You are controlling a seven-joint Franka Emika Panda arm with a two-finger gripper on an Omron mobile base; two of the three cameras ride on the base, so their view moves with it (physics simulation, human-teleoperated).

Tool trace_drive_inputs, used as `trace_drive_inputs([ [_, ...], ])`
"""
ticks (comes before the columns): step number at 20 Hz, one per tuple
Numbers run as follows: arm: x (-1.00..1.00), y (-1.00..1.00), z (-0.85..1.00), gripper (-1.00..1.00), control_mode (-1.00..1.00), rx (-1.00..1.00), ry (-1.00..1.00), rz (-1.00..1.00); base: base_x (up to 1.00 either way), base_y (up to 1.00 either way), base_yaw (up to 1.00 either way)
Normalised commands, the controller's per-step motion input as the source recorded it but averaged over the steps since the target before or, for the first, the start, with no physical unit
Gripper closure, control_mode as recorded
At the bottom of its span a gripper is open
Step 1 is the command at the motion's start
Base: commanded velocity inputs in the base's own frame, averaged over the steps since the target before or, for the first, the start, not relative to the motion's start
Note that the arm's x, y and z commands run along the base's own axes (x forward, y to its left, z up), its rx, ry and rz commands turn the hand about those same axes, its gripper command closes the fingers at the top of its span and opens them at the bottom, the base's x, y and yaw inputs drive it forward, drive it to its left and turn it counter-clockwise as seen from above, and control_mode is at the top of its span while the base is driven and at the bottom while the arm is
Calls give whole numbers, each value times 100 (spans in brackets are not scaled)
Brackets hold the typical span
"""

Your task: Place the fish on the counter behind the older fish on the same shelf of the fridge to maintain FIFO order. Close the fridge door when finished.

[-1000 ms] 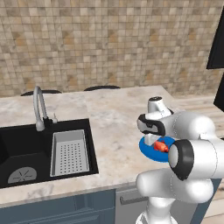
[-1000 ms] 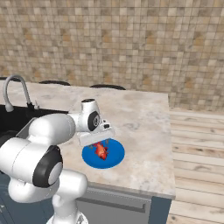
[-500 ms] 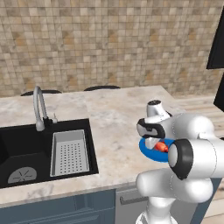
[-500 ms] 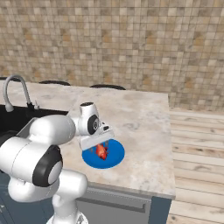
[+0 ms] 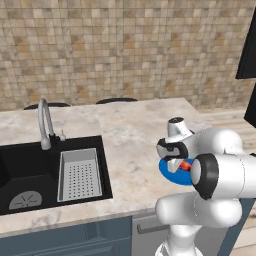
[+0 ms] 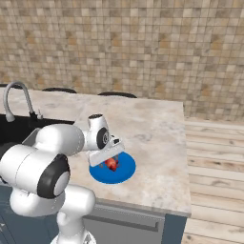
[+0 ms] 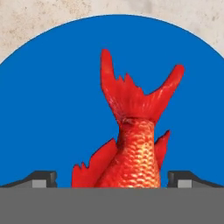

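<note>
1. While my two-finger gripper point(image 7: 112, 181) hangs low over the round blue plate point(image 7: 48, 113), its dark tips stand well apart, one on each side of the small bright red-orange fish with a forked tail point(image 7: 131, 153), and they clamp nothing.
2. That fish lies flat on the plate, its body straight between my tips and its tail pointing away from me along the plate; I cannot tell whether the tips already touch its flanks.
3. I judge it light but slick and somewhat soft, with thin fins and a tail that would fold or slip. The scaled body just ahead of the tail root looks like the firm place to squeeze, across its width, not the fins.
4. From the right base view, the plate point(image 6: 124, 172) sits near the front edge of the beige marbled stone countertop point(image 6: 152, 128), towards its right end, with my gripper point(image 6: 110, 157) on top of the fish point(image 6: 112, 164).
5. Farther left, the inset black sink point(image 5: 30, 170) and curved metal tap point(image 5: 45, 122) stand well apart from the plate.
</note>
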Motion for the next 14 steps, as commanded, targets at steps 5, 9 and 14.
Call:
trace_drive_inputs([
  [5,0,0,-19,-100,-100,0,5,7,0,0,0],
  [9,0,0,-27,-100,-100,0,7,6,0,0,0],
  [14,0,11,-29,100,-100,-3,10,0,0,0,0],
])
